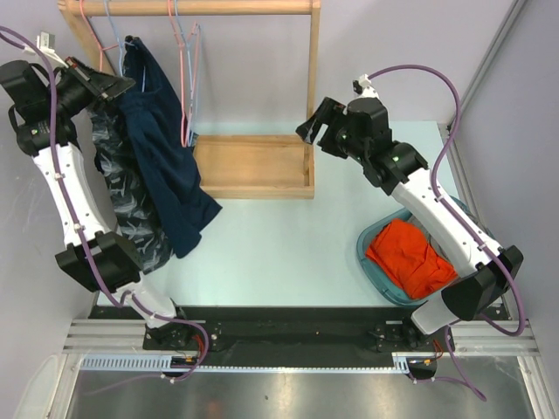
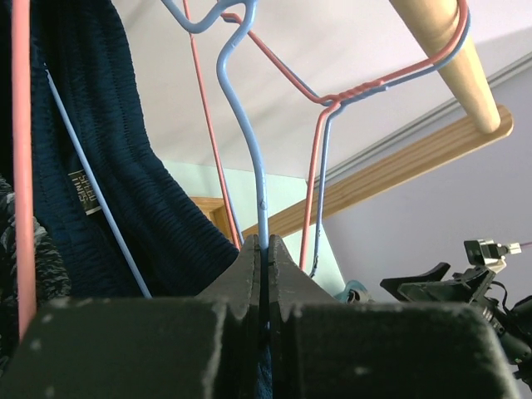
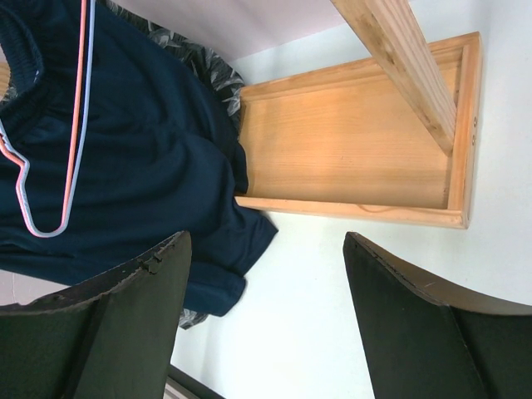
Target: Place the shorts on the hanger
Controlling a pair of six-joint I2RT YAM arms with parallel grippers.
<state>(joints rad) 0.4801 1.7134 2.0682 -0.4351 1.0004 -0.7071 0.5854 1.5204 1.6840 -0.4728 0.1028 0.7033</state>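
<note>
Top view first: the shorts point(image 1: 162, 157) are off the table and hang down from the left end of the wooden rail point(image 1: 218, 7). They sit right in front of a leaf-print garment point(image 1: 122, 196), with the left claw point(image 1: 122, 85) up against their top edge. The right claw point(image 1: 319, 124) is parked well away over by the rack post, spread open with nothing in it. Left wrist cam: the jaws are pinched shut on the light-blue wire of the hanger point(image 2: 252, 158). The navy waistband and its little black label are just to the left, and pink hangers point(image 2: 209, 125) are tangled in close by. Right wrist cam: wide-open fingers with just table between them, looking across at the shorts and the rack's wooden tray point(image 3: 349, 158). So I'd say this is mostly done and the garment is up. Honestly though, I can't tell from these angles if the shorts are properly draped on the blue hanger or if its hook is seated on the rail. What's left looks like letting go and backing off. The surface is a pale mint table point(image 1: 279, 253), with a teal basket point(image 1: 374, 262) holding an orange garment point(image 1: 410, 257) on the right. The walls point(image 1: 393, 44) are plain lilac-grey.
</note>
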